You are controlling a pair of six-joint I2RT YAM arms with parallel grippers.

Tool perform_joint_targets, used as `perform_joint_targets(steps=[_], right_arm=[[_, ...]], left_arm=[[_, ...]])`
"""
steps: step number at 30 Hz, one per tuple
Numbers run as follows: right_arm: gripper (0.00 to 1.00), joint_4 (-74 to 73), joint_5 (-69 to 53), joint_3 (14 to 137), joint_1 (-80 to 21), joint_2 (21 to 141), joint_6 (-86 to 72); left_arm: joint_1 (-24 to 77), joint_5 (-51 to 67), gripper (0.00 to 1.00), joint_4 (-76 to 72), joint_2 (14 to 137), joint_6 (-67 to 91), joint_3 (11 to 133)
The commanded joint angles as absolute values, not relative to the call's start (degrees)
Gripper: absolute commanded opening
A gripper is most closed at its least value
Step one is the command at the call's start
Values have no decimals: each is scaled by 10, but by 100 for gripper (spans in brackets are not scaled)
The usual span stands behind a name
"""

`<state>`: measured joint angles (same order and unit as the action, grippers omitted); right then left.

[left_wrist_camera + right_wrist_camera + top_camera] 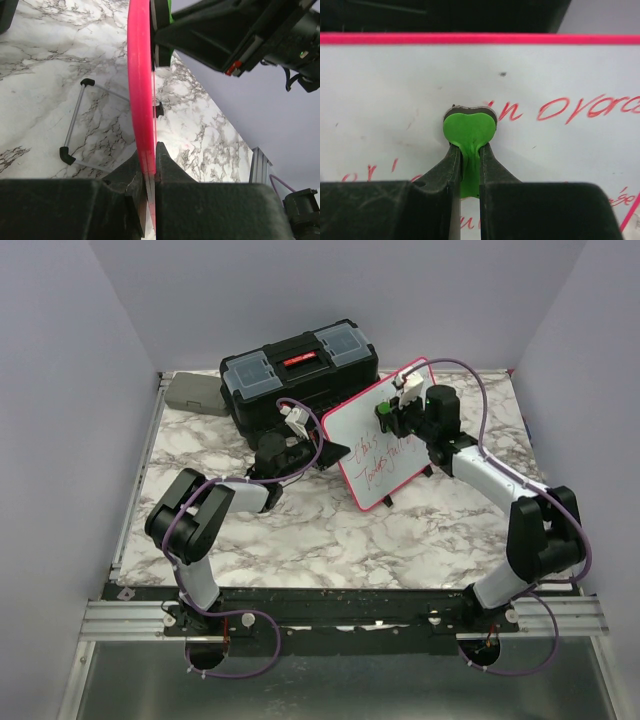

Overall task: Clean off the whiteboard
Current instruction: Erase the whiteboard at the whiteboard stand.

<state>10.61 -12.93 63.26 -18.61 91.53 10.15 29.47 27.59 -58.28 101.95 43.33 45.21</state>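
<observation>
Top external view, reading from the left: I count one grey case (193,393) at the back left corner of the marble table (300,530), one black toolbox (298,375) behind the centre, and one whiteboard (362,455) standing tilted just right of centre, in front of the toolbox's right end. Two arms reach in to it, one from each side. The left gripper (335,451) meets the board's left edge. The right gripper (388,420) sits against the written face near the top.

On the left wrist camera, that pincer (149,167) is pressed together on the pink frame (139,75), which runs edge-on up the middle of the picture. Beside it lies one wire stand (72,125) with three black-capped corners that I can see; the rest of it is hidden behind the frame and the gripper.

On the right wrist camera, the pincer (469,157) pinches one green eraser (469,127), its pad flat on the white surface. Red handwriting (585,107) shows in several lines. The words run off the right edge and under the fingers, and I cannot read them. From above, the right arm covers part of the board's upper face, and the writing there is too small to make out.
</observation>
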Motion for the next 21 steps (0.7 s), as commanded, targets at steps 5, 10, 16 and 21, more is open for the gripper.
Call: perform_joint_targets(steps=[5,10,16,21], right_arm=[[1,96,-238,606,-232,890,103],[1,94,-150,676,-230,920,76],[1,70,-109,708,-193,952,78],[1,69,-105,671,-167,951,99]], left_arm=[[307,326,0,-591,1032,414,457],[307,326,0,-582,1029,411,458],[307,329,0,-581,1028,410,458],[307,330,0,-584,1031,410,459]])
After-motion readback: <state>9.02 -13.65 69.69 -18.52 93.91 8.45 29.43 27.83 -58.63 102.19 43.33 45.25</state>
